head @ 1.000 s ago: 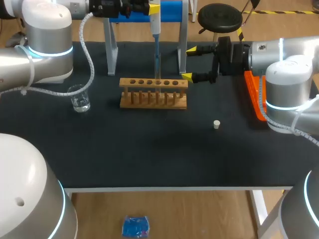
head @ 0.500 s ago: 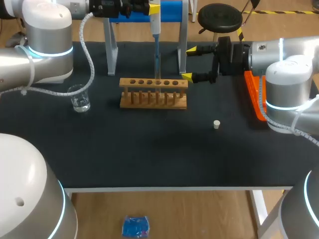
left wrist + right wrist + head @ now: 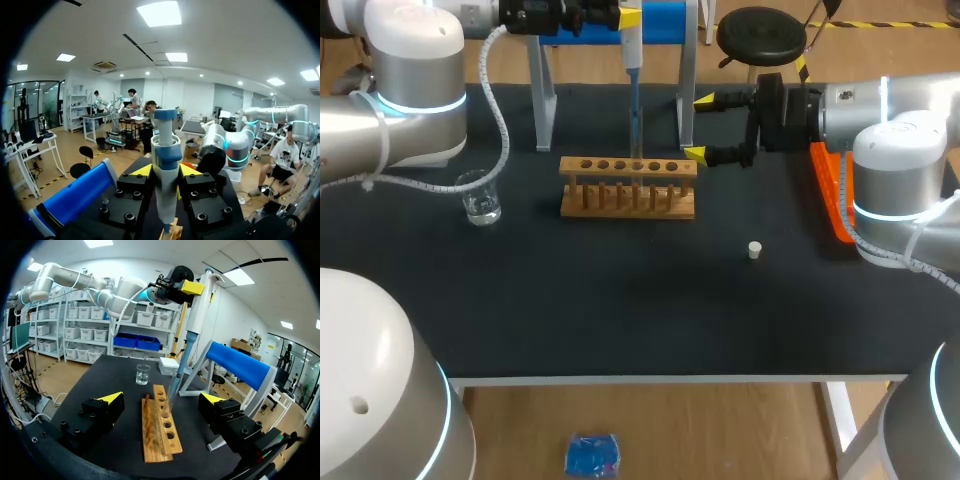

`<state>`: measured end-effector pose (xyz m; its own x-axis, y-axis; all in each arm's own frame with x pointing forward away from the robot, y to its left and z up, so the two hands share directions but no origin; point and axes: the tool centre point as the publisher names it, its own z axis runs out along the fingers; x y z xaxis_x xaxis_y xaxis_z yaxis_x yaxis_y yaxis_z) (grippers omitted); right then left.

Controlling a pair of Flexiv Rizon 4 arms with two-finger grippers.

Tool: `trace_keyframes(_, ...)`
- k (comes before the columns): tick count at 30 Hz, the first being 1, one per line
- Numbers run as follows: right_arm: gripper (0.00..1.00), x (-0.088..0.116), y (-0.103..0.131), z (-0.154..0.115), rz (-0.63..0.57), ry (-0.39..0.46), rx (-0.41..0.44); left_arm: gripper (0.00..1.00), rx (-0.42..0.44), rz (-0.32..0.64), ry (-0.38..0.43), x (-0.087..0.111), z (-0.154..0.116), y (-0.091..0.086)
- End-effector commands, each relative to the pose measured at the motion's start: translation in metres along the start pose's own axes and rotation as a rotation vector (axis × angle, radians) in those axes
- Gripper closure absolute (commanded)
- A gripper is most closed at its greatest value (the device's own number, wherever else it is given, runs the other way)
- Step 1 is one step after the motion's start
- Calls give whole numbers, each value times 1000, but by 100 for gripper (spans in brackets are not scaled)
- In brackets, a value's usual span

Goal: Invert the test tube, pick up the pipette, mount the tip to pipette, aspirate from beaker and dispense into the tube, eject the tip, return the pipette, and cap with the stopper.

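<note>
My left gripper (image 3: 628, 18) is shut on the white and blue pipette (image 3: 632, 50) and holds it upright above the wooden rack (image 3: 628, 187). The pipette's long blue tip (image 3: 636, 125) points down into a tube in one of the rack's middle holes. In the left wrist view the pipette (image 3: 165, 160) stands between the yellow fingertips (image 3: 142, 171). My right gripper (image 3: 698, 126) is open just to the right of the rack, at its far corner. From the right wrist the rack (image 3: 159, 422) lies ahead of the open gripper (image 3: 161, 398). The glass beaker (image 3: 480, 197) stands left of the rack. A small white stopper (image 3: 754, 250) lies to the rack's front right.
The blue pipette stand (image 3: 665, 20) with metal legs rises behind the rack. An orange tray (image 3: 830, 190) lies at the table's right edge under my right arm. A wide stretch of dark table (image 3: 620, 300) lies in front of the rack.
</note>
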<state>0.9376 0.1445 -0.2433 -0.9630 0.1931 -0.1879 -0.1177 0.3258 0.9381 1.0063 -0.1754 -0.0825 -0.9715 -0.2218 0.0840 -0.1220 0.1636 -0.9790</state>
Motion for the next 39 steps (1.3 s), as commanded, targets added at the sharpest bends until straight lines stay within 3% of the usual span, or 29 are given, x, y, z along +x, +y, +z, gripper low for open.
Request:
trace_keyframes(1,0,0,0,0,-1,-2,-1,100,1,2,-4,2,-2,-1)
trace_keyframes(39,0,0,0,0,-1,-2,-1,100,9,0,-4,1,0,-1)
